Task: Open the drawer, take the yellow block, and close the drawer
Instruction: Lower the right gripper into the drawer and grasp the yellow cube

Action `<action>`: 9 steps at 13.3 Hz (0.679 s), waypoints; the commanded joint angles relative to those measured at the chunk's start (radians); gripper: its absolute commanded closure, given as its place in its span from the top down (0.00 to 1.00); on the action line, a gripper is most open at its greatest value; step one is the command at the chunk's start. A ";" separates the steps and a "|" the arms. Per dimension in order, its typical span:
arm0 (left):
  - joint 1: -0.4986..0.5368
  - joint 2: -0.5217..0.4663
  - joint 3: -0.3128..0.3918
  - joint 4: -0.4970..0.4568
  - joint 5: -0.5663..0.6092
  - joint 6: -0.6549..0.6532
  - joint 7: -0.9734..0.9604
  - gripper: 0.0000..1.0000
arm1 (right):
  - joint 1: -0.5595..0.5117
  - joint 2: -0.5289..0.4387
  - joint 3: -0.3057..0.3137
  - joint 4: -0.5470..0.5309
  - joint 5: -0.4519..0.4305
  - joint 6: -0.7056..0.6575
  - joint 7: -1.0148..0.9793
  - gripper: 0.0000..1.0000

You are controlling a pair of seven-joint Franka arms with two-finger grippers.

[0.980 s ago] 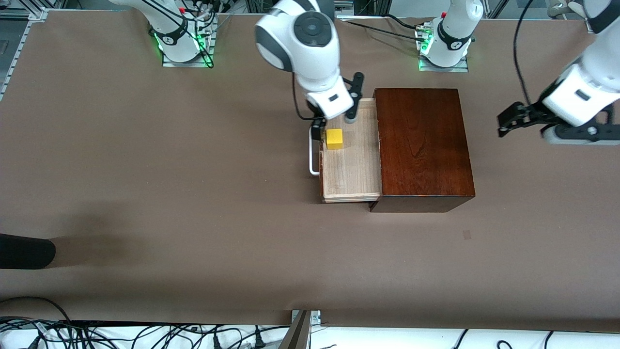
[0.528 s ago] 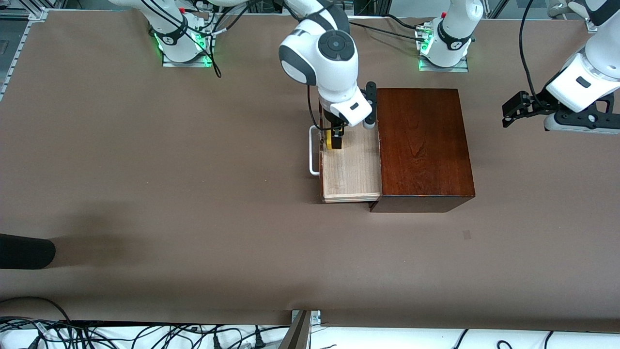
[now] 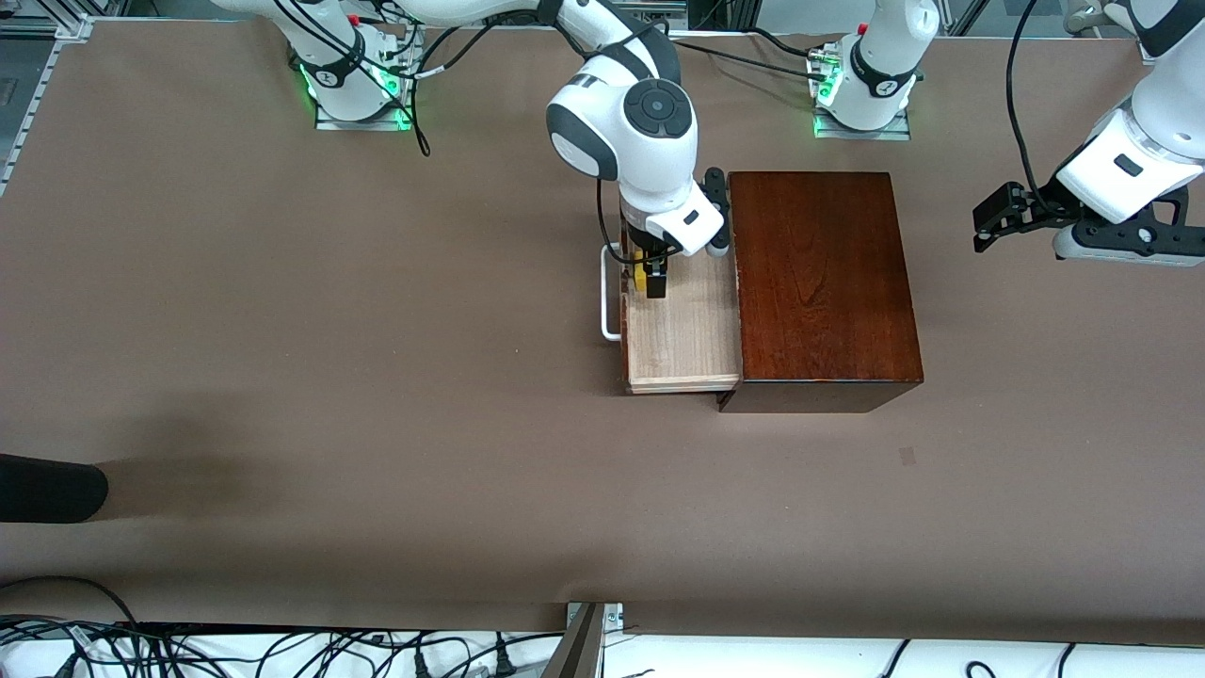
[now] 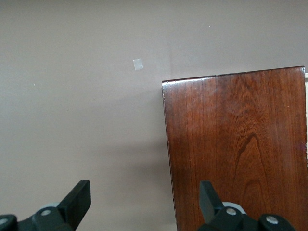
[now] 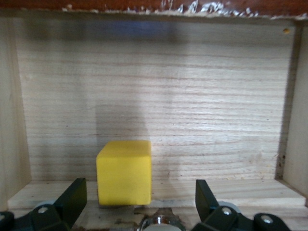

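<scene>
The drawer (image 3: 684, 339) is pulled open out of the mahogany box (image 3: 821, 282), its white handle (image 3: 607, 306) toward the right arm's end of the table. The yellow block (image 3: 640, 277) sits in the drawer just inside its front. My right gripper (image 3: 650, 280) is down in the drawer, open, with a finger on each side of the block. In the right wrist view the block (image 5: 124, 172) stands between the open fingers (image 5: 72, 198), touching neither. My left gripper (image 3: 985, 224) hangs open and empty over bare table beside the box. The box also shows in the left wrist view (image 4: 236, 144).
A black object (image 3: 47, 488) lies at the table's edge at the right arm's end, nearer to the camera. A small square patch (image 3: 907, 457) marks the table nearer to the camera than the box. Cables run along the nearest table edge.
My right gripper has come down into the drawer and now straddles the yellow block. The left arm has shifted only slightly. The block and drawer have not moved.
</scene>
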 commanded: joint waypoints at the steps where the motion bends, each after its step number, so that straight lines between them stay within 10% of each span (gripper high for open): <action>1: -0.005 0.007 -0.014 0.023 0.019 0.003 0.014 1.00 | 0.015 0.035 -0.006 0.023 -0.022 -0.014 -0.010 1.00; 9: -0.005 0.021 -0.034 0.042 0.019 0.001 0.014 1.00 | 0.022 0.062 -0.007 0.020 -0.032 0.012 -0.010 0.89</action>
